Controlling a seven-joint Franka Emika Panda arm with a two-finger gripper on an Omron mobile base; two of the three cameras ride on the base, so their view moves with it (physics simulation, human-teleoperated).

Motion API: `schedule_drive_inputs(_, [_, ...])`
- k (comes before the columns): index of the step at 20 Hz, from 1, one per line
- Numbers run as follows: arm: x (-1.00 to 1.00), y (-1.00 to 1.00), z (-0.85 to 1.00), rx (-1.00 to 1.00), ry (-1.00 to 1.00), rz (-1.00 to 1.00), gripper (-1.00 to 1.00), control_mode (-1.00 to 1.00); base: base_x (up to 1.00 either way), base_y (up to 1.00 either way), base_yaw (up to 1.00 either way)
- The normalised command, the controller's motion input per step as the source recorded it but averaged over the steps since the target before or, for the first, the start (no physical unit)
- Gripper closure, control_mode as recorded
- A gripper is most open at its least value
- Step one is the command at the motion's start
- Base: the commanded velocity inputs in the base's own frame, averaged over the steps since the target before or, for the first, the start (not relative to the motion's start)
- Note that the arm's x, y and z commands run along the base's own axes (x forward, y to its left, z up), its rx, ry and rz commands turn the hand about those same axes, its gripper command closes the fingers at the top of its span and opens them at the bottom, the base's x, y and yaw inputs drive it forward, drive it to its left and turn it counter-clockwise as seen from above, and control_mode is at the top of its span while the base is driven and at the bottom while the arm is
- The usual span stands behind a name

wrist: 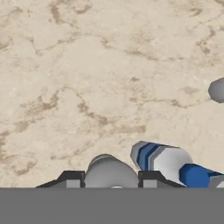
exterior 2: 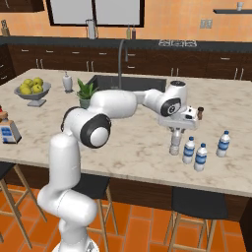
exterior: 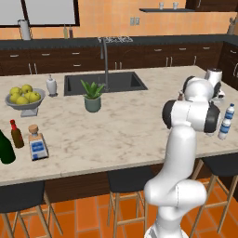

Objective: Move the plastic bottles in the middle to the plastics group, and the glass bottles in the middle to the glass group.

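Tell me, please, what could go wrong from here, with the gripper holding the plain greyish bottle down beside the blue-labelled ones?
1. The plain greyish bottle between the gripper fingers stands close to a blue-labelled bottle; opening or pulling away sideways could knock that neighbour over.
2. The bottle is slim and tall, so a release before it sits flat on the counter might tip it.
3. Another blue-labelled bottle stands near the counter's front edge; a toppling chain could roll it off.
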Motion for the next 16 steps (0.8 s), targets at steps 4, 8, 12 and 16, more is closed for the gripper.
schedule_drive_inputs(4, [-0.38,-0.02,-0.22,0.00,-0.12,0.00,1.00,-1.00,0.00,0.00,0.00])
schedule_drive_inputs(8, [-0.04,0.11,-0.31,0.00,-0.09,0.00,1.00,-1.00,0.00,0.00,0.00])
schedule_drive_inputs(12, [0.00,0.09,-0.23,0.00,-0.06,0.00,1.00,-1.00,0.00,0.00,0.00])
schedule_drive_inputs(16, [0.00,0.01,-0.27,0.00,0.00,0.00,1.00,-1.00,0.00,0.00,0.00])
